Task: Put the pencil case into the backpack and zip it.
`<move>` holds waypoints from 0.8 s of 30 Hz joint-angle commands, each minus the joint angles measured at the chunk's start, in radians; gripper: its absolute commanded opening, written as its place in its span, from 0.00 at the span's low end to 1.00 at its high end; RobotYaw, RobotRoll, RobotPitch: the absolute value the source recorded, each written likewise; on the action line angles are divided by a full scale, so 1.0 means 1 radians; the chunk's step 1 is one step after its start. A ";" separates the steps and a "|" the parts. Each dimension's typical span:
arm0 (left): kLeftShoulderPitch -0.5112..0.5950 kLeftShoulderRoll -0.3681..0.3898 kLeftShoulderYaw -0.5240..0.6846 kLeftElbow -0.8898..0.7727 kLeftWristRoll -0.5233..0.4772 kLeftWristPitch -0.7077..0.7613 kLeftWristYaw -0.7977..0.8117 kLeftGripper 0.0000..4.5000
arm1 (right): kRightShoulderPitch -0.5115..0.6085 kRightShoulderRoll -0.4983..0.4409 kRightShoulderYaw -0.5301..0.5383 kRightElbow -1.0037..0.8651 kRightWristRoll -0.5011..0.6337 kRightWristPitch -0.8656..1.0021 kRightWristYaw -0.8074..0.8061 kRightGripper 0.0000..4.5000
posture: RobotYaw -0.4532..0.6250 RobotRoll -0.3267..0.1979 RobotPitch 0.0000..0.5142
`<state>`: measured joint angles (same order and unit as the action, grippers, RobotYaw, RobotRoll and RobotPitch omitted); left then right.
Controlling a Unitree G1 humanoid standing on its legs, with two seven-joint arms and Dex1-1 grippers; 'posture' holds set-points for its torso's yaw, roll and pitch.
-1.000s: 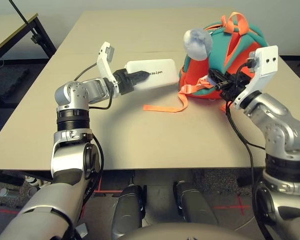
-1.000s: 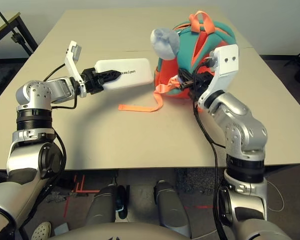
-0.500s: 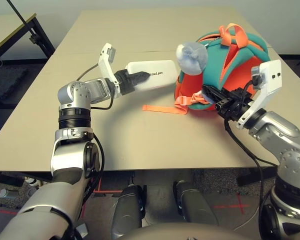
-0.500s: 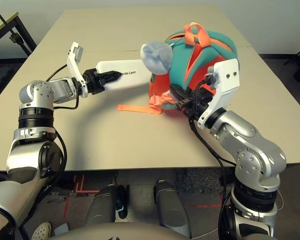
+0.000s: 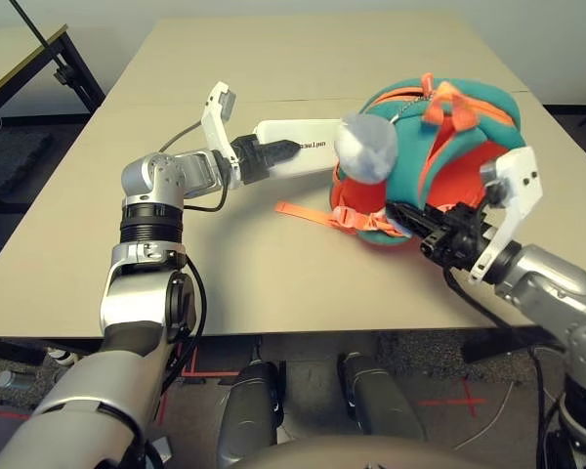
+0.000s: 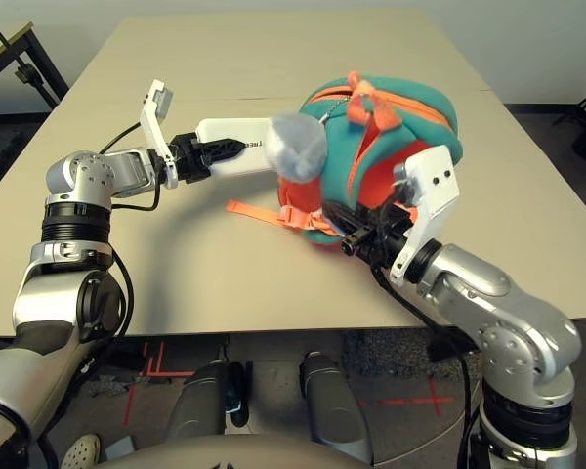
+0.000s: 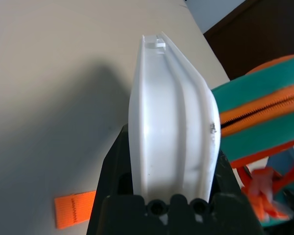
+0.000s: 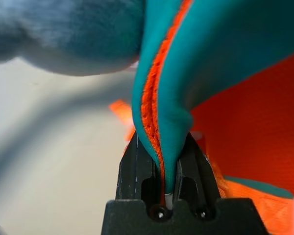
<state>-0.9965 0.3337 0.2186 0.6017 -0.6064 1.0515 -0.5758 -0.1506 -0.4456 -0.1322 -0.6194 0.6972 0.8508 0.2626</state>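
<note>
Backpack point(image 5: 439, 161) now sits nearer the table's front edge than a second ago, dragged toward the robot and tipped so its orange straps face up, and the grey plush toy point(image 5: 365, 149) has swung across to cover the far end of the pencil case point(image 5: 298, 159). Right gripper point(image 5: 410, 221) has pulled back and down with it, fingers pinched tight on a fold of teal fabric with orange zipper trim, forearm low over the table point(image 5: 273, 59) edge. Left gripper point(image 5: 273, 153) has held its place, reaching forward and to the right, narrowly clamped on the near end of the white pencil case, which hangs edge-up just beside the backpack's open zipper. Loose orange strap point(image 5: 308, 212) trails across the tabletop below.
</note>
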 commanded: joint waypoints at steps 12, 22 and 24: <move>-0.114 0.233 -0.102 -0.108 0.071 -0.164 -0.293 0.27 | -0.068 -0.004 0.066 0.222 -0.158 -0.129 0.082 0.04 | 0.23 0.62 0.20; -0.171 0.255 -0.163 -0.139 0.072 -0.180 -0.469 0.27 | -0.068 -0.018 0.074 0.268 -0.189 -0.145 0.136 0.04 | 0.22 0.62 0.21; -0.181 0.257 -0.176 -0.120 0.082 -0.190 -0.493 0.27 | -0.067 -0.014 0.076 0.267 -0.193 -0.144 0.137 0.04 | 0.21 0.62 0.21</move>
<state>-1.1499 0.5784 0.0548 0.4747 -0.5365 0.8812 -1.0379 -0.2310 -0.4568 -0.0883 -0.3871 0.5244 0.6799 0.3942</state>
